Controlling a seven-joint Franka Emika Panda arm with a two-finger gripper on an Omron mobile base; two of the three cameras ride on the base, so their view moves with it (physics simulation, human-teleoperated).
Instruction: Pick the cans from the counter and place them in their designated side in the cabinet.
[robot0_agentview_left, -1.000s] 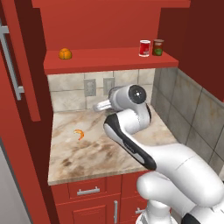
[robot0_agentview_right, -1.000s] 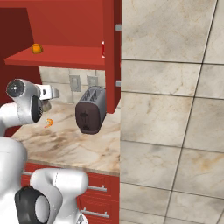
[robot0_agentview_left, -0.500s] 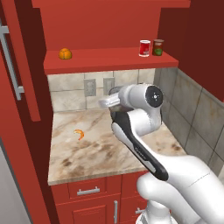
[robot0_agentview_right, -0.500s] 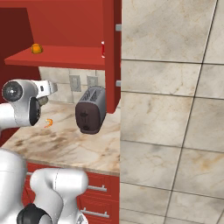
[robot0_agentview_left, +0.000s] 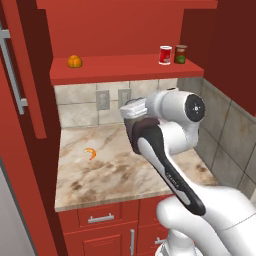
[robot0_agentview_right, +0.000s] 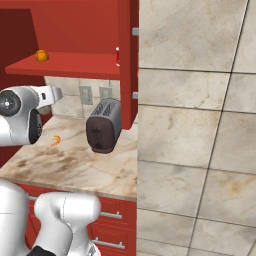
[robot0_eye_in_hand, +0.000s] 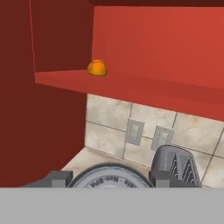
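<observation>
- The jaws hold the silver can (robot0_eye_in_hand: 110, 176) tight, up above the desk (robot0_agentview_left: 125, 167).
- The red can (robot0_agentview_left: 165, 55) stands on the cabinet shelf (robot0_agentview_left: 120, 67), beside 1 dark can (robot0_agentview_left: 181, 54).

Kitchen: marbled counter (robot0_agentview_left: 130, 165), red cabinet (robot0_agentview_left: 125, 67), toaster (robot0_agentview_right: 104, 125), tiled backsplash (robot0_agentview_left: 85, 102), wall outlets (robot0_agentview_left: 103, 100).

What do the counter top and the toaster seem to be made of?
The counter top looks like polished stone, perhaps marble: beige with brown veins. The toaster looks like dark brushed metal with a soft sheen, though painted plastic is possible, since the picture is rendered.
</observation>
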